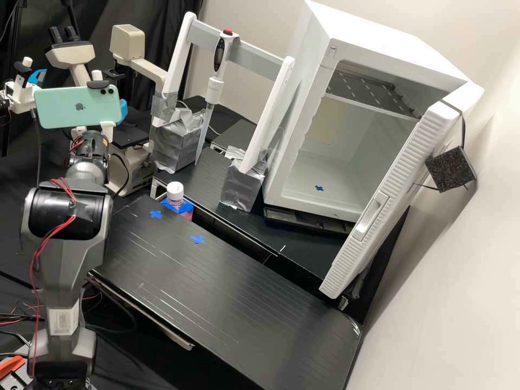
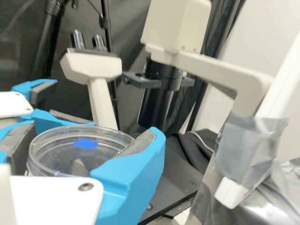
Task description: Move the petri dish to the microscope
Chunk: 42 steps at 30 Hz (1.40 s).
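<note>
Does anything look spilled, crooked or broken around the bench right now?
Nothing looks spilled or damaged. The end effector grips the petri dish. One thing I'd question: the white cabinet's door stands wide open, perhaps on purpose.

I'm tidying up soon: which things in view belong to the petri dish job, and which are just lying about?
In the job:
petri dish, held in the tool
microscope

Just about:
upright pipette
white-capped bottle
open white cabinet

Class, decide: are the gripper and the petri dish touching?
Touching: the wrist view shows the gripper holding the petri dish, a padded finger against its wall.
</note>
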Each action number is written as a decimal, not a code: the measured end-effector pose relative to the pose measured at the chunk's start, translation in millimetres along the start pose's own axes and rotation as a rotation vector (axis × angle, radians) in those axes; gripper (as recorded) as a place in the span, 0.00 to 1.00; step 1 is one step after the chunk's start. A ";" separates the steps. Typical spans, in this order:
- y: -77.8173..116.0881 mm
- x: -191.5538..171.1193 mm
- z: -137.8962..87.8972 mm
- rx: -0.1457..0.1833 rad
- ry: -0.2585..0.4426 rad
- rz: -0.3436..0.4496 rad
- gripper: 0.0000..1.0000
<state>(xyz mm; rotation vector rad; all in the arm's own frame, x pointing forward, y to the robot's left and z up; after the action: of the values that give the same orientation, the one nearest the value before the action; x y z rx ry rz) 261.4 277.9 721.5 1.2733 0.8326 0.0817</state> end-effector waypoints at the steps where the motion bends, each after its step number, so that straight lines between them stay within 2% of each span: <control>1: -1.5 4.6 -0.8 0.006 -0.008 -0.006 0.00; 4: -4.8 17.5 -1.1 0.011 -0.038 -0.023 0.00; 9: -6.8 38.1 -0.1 -0.008 -0.074 -0.039 0.00; 11: -7.1 45.5 1.5 -0.004 -0.092 -0.042 0.00; 22: -13.9 86.6 9.0 0.058 -0.146 -0.060 0.00; 29: -24.5 104.4 18.9 0.076 -0.179 -0.101 0.00; 36: -27.0 111.7 24.4 0.076 -0.187 -0.107 0.00; 42: -25.8 116.6 32.9 0.047 -0.190 -0.105 0.00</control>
<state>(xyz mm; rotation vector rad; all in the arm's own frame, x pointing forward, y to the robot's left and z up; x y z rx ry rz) 354.1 299.7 642.2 1.2572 0.7389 -0.1419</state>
